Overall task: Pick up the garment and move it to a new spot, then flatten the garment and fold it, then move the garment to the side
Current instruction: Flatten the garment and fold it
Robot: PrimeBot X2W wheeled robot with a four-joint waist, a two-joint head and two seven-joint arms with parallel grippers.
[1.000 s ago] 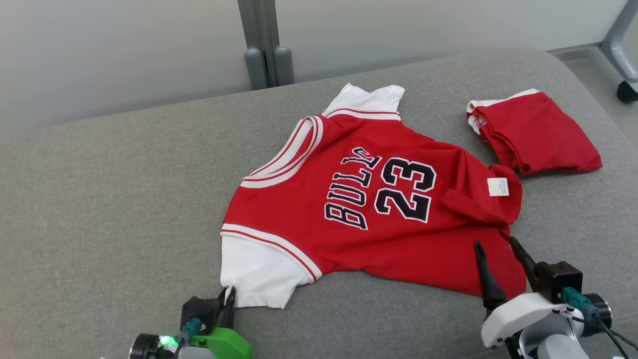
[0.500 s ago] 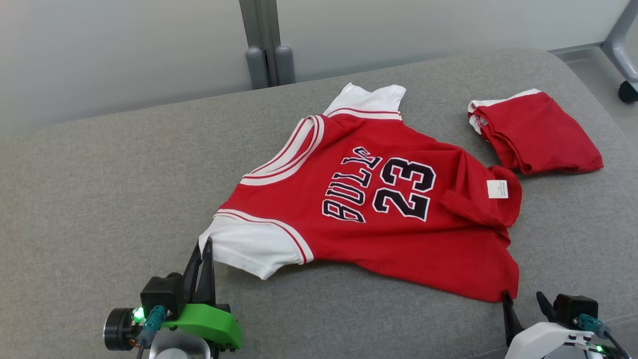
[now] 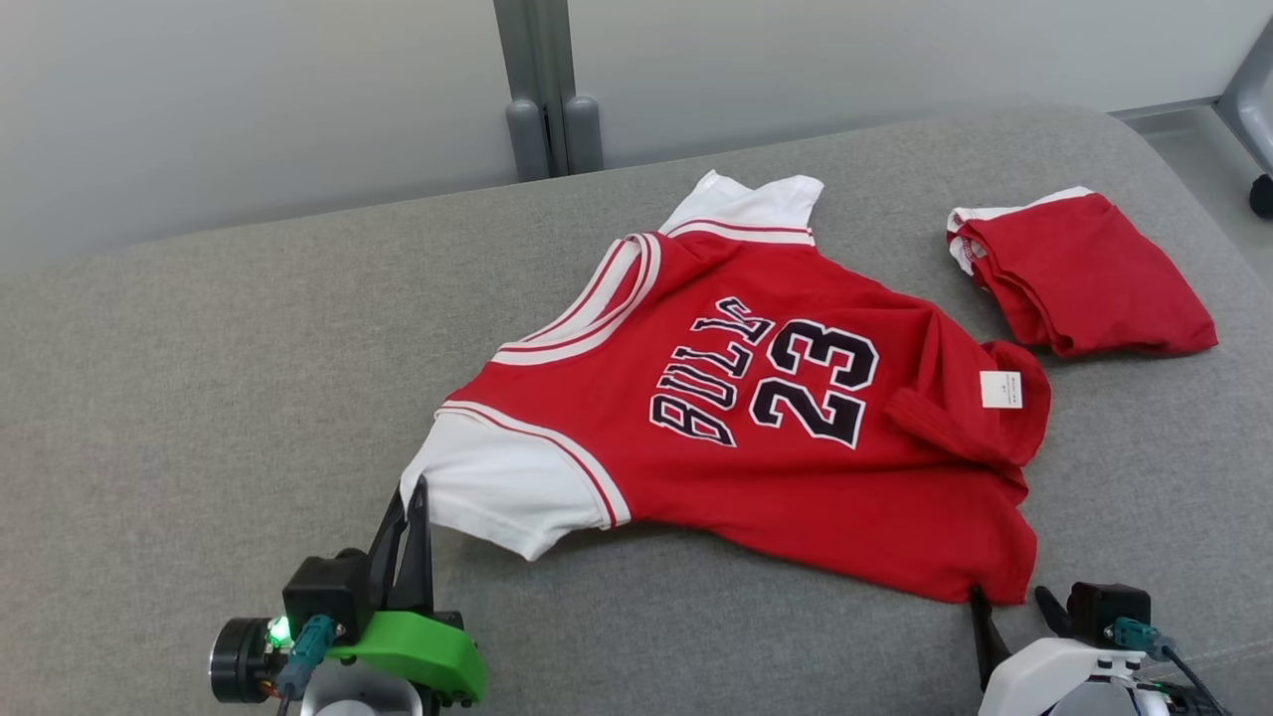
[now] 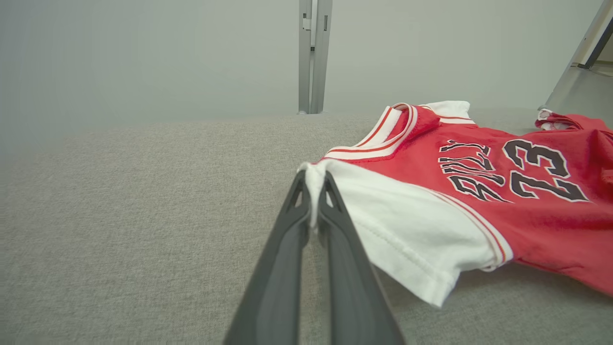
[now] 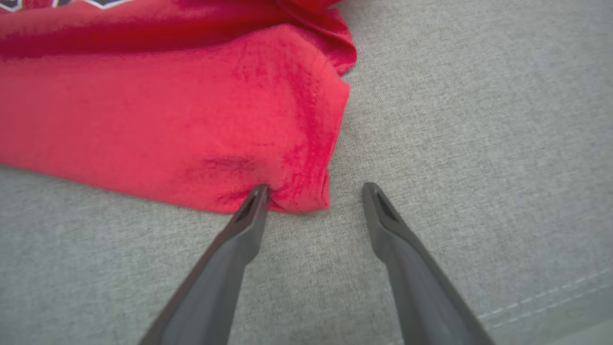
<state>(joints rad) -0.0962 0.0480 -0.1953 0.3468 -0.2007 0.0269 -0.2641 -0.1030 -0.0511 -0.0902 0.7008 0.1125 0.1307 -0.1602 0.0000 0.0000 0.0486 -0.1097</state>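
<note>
The red jersey (image 3: pixel 776 438), lettered "BULLS 23" in black, lay spread on the grey cushion (image 3: pixel 199 398), with a small white tag (image 3: pixel 1000 389), its print unreadable, near its hem. The left gripper (image 3: pixel 411 494) pinched the white sleeve, and the right gripper (image 3: pixel 1007 595) stood spread at the hem corner.

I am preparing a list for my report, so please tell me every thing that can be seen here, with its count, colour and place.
jersey: one, red with white sleeves and a dark "23" print, spread on the middle of the cushion
folded garment: one, red with white trim, far right of the cushion, beside the jersey's far corner
label: one, white, on the jersey's turned-over right edge
cushion: one, grey, under both garments
post: one, grey, behind the cushion, against the pale wall
left gripper: one, dark fingers, shut on the jersey's near white sleeve
right gripper: one, dark fingers, open at the jersey's near right corner
</note>
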